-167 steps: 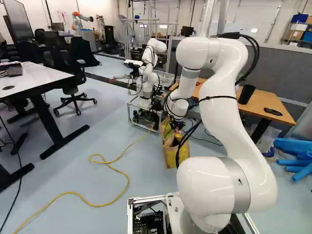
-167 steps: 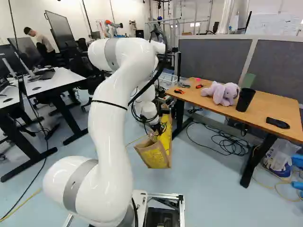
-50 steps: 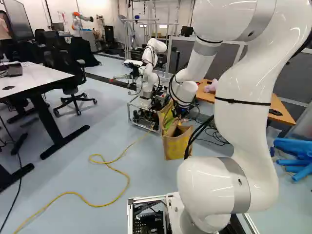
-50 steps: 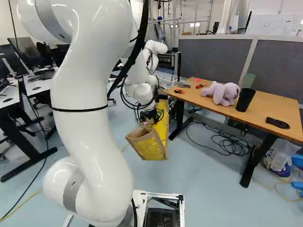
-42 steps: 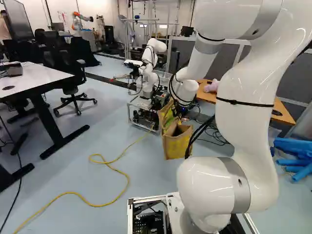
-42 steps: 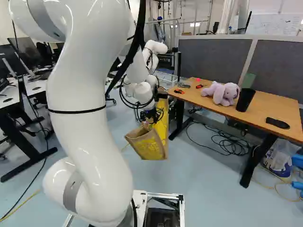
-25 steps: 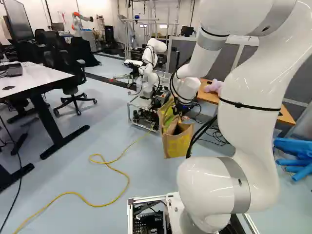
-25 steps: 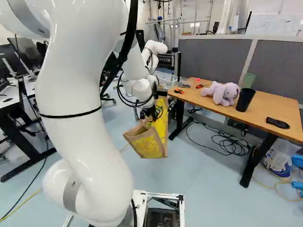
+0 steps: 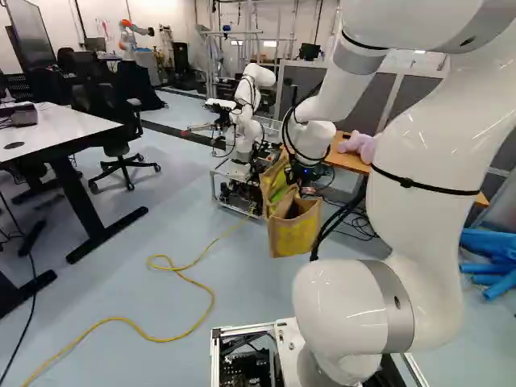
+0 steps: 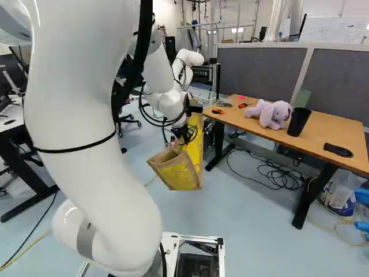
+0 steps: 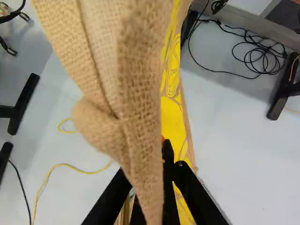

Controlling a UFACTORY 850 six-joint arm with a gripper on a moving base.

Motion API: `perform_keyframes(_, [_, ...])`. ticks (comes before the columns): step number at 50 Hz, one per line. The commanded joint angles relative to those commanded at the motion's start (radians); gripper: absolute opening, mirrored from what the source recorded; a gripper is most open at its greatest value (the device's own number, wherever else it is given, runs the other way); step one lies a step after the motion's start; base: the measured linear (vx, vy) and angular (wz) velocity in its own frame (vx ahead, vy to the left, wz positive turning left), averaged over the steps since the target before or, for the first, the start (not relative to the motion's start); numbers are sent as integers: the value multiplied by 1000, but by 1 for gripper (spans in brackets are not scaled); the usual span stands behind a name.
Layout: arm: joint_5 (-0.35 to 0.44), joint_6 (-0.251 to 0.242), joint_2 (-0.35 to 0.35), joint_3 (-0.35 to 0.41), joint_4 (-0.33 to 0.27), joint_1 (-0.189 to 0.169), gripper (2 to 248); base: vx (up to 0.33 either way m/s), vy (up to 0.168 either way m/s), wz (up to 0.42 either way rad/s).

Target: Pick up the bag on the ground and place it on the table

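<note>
My gripper [image 10: 181,137] is at the top of the tan burlap bag with yellow print [image 10: 183,173], which hangs above the floor in the right base view. In the left base view the bag [image 9: 294,235] has its open mouth facing up, with the gripper partly hidden behind the wrist and cables. Seen from the wrist, the gripper [image 11: 152,187] is shut on a fold of the bag's burlap [image 11: 136,93], which covers much of the fingers. The wooden table [image 10: 340,130] stands to the bag's right in the right base view, its top higher than the bag's body.
On the table are a purple plush toy [image 10: 271,113], a black cup [image 10: 298,121], a dark flat object [image 10: 338,150] and small tools. Black cables [image 10: 277,173] lie beneath it. Another robot [image 9: 247,113] stands behind the bag. A yellow cable [image 9: 201,298] crosses the floor.
The bag has risen with my gripper, and over the last second it has come up slightly further. The arm's upper links have swung nearer the cameras. The base has not moved.
</note>
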Motion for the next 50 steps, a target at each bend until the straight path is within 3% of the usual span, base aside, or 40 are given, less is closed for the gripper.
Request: perform_keyframes(50, [-105, 0, 103, -41, 0, 10, 22, 0, 0, 0])
